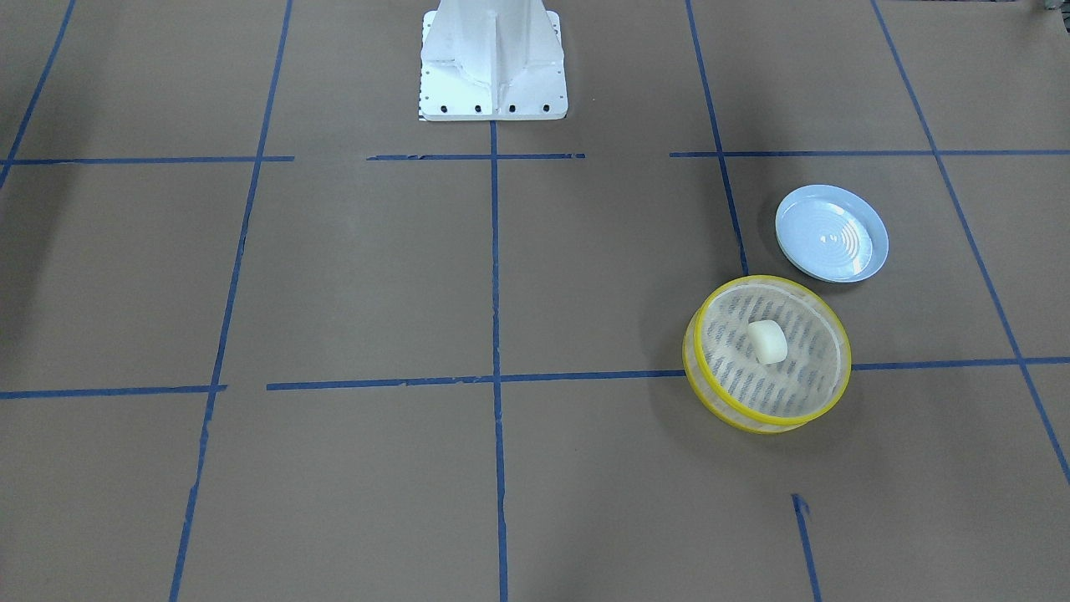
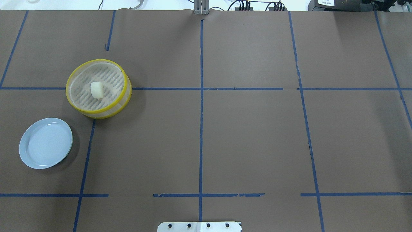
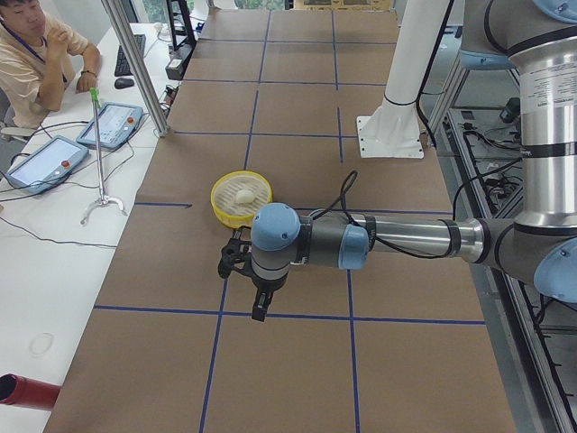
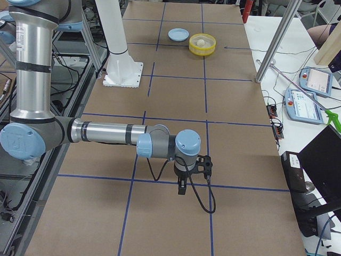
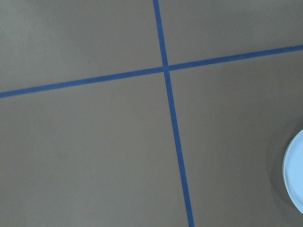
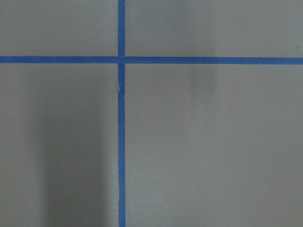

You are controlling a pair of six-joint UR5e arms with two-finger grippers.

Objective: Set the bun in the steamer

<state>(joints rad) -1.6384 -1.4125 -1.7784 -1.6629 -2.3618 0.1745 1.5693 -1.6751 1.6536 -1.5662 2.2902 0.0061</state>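
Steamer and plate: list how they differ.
The steamer has a bright yellow rim and a beige mesh body; the plate is plain pale blue and glossy. The steamer stands taller, with upright walls; the plate is shallow. The steamer holds the bun; the plate is empty. Both are round and sit apart from each other on the robot's left side.
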